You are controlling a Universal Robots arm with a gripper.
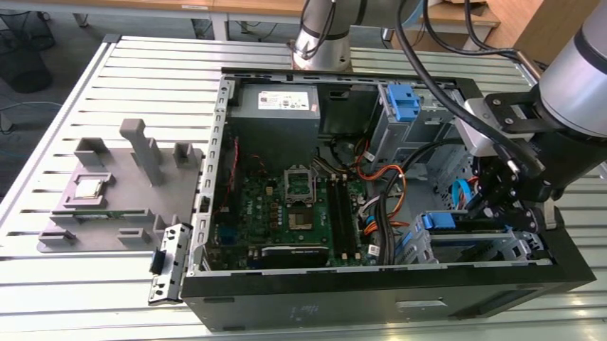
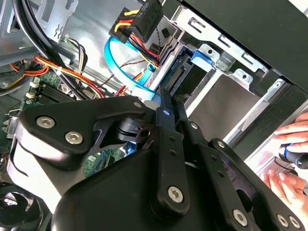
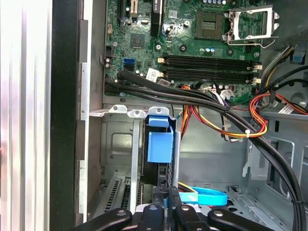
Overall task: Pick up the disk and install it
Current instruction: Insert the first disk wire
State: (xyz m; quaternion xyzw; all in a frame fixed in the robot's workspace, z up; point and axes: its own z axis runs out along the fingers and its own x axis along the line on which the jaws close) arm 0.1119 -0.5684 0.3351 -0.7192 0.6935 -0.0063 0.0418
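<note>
Exterior view high above; 2 wrist views close inside case.

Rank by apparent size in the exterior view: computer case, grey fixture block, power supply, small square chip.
Largest to smallest as they appear:
1. computer case
2. grey fixture block
3. power supply
4. small square chip
The fixture block and power supply look close; the power supply lies farther back, so that pair is uncertain.
</note>
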